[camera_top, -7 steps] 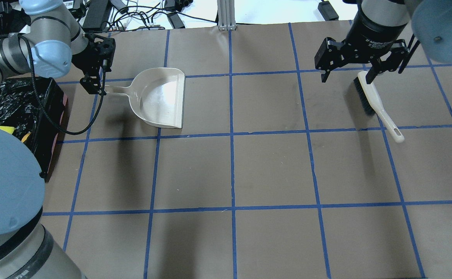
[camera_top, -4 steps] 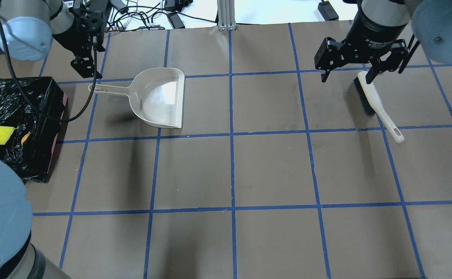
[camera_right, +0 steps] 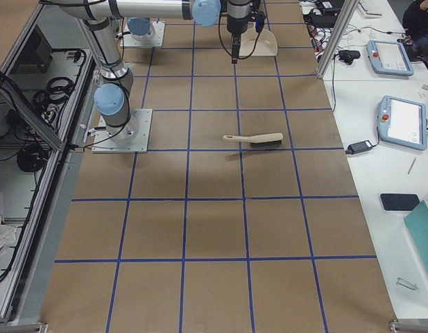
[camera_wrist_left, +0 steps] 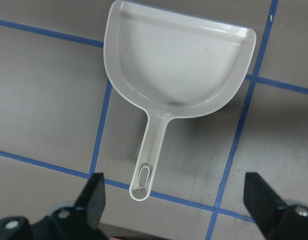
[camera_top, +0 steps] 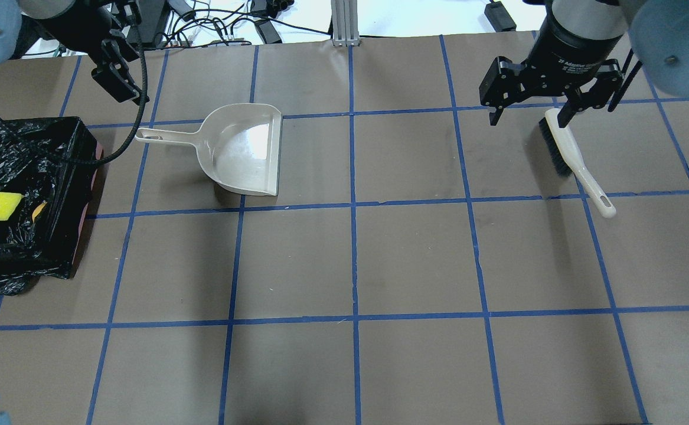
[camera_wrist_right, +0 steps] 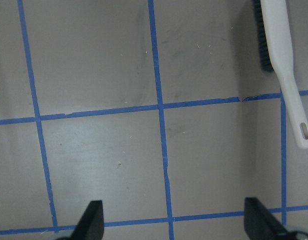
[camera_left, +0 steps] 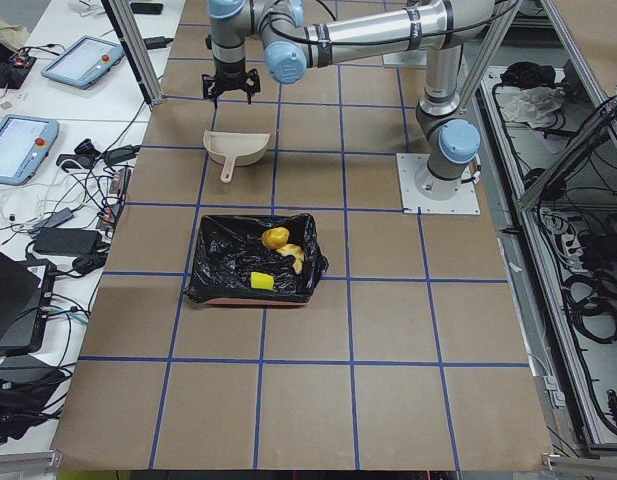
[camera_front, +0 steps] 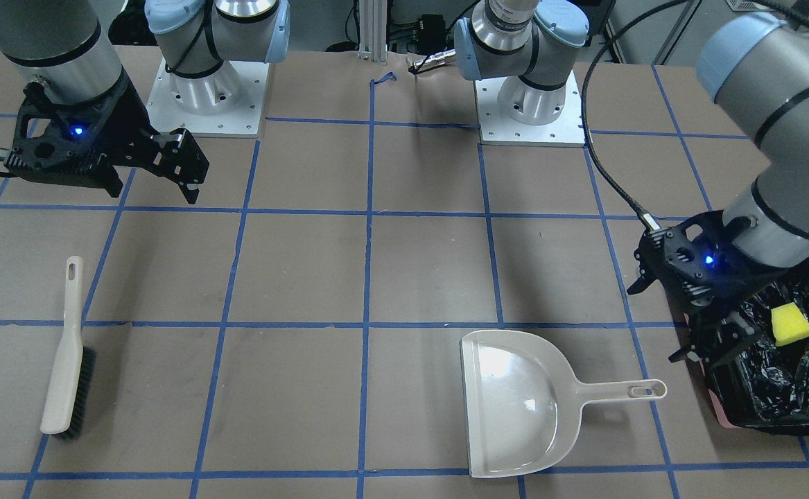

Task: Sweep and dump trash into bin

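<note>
Left jaws spread wide and empty, hanging above the dustpan's handle, beside the bin [camera_top: 75, 177]. From the left wrist camera, the handle tip of the dustpan [camera_top: 244, 150] lies on the counter [camera_top: 415, 260] below the gap between the two fingers, untouched. Right jaws also wide open and empty, held above the counter just beside the bristle end of the brush [camera_top: 562, 147].

The bin, lined with a crinkled black bag, sits at the counter's left end. All the trash lies inside it: a yellow sponge [camera_top: 2, 205], a golden potato [camera_left: 276, 238] and, touching it, a paler slice [camera_left: 292, 257].

The beige dustpan lies flat and empty near the bin, its handle pointing toward the bin, its open mouth facing away.

The brush lies well apart at the right end, bristles on their side, handle angled toward the robot. The counter is brown paper with a blue tape grid.
</note>
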`<state>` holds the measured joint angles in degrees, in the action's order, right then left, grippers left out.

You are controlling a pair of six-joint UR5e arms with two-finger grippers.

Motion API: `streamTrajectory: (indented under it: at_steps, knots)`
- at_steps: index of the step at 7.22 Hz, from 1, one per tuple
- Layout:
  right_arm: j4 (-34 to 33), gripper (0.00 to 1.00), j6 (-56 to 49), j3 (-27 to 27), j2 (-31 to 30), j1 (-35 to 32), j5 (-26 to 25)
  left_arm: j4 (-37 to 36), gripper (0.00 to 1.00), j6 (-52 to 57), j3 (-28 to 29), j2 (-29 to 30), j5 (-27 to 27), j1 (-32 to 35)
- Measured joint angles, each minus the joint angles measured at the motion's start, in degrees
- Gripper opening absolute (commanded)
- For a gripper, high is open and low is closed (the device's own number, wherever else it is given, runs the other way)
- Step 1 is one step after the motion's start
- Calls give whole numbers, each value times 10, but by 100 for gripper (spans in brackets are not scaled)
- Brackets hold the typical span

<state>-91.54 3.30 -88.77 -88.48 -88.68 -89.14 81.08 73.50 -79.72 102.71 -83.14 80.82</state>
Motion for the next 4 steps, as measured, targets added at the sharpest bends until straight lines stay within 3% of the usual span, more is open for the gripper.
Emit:
streamTrajectory:
  at_steps: [4]
  knots:
    - [6,100,-4,0,-4,0,1,110,100,-360,-42,-105,-12,43]
